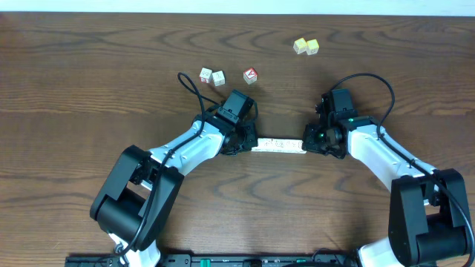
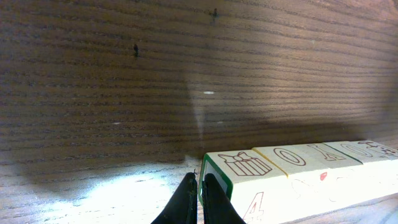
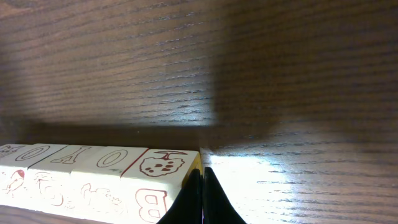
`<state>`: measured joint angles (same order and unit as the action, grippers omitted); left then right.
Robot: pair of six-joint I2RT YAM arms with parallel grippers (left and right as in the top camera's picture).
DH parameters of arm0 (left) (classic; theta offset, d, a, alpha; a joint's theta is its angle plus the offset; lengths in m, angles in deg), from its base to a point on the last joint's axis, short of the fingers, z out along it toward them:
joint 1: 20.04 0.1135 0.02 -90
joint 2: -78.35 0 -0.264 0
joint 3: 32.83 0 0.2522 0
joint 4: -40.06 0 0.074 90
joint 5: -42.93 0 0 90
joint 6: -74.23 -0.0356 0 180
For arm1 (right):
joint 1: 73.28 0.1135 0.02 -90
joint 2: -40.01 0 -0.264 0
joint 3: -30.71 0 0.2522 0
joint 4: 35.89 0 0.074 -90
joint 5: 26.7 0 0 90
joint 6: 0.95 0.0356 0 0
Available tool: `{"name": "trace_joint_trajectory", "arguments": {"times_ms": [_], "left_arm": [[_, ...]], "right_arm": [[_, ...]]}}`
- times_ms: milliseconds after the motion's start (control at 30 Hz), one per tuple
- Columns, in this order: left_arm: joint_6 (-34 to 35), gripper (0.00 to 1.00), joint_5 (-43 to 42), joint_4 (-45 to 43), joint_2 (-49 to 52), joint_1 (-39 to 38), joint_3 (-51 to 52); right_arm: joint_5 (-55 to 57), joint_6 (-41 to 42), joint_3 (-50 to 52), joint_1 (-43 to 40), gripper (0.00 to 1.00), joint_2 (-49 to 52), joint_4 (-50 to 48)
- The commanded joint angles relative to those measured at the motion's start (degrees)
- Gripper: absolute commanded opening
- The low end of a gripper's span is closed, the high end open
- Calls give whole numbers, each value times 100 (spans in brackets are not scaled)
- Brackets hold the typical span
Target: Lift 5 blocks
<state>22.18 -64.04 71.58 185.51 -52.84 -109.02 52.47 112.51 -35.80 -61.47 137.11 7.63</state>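
Tabletop (image 1: 89,59) of dark wood has a row of blocks (image 1: 278,145) near its middle, end to end between the two grippers. Both the left gripper (image 2: 200,183) and the right gripper (image 3: 202,177) have their jaws pressed together, tips set against opposite ends of the row. Farther back sit two whitish cubes (image 1: 205,75), a red-and-white cube (image 1: 250,75) and two pale yellow cubes (image 1: 300,46).

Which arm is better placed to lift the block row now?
Neither alone: the left gripper stands shut at one end of the row of blocks, the right gripper shut at the other. Probably both lift together.
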Motion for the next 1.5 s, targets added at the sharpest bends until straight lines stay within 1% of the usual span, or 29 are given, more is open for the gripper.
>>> {"name": "trace_joint_trajectory", "arguments": {"times_ms": [0, 100, 300, 633, 1033, 1167, 1467], "left_arm": [[66, 8, -608, -136, 33, -162, -273], [44, 7, -560, -116, 33, -162, -273], [48, 7, -2, 308, 33, -162, -273], [48, 7, 39, 361, 33, -160, -273], [44, 7, 883, 743, 31, -162, -280], [26, 8, 1047, 817, 11, -162, -289], [4, 8, 1563, 1082, -229, -160, -295]], "right_arm": [[-695, 24, 4, 361, 2, 42, -17], [-693, 7, 2, 361, 2, 42, -22], [-549, 4, -17, 361, 2, 42, -24], [-525, -39, -72, 361, 2, 42, -55], [-157, -37, -129, 361, 4, 42, 138], [-96, -37, -149, 361, 3, 42, 160], [251, -33, -173, 334, 5, 42, 267]]}}
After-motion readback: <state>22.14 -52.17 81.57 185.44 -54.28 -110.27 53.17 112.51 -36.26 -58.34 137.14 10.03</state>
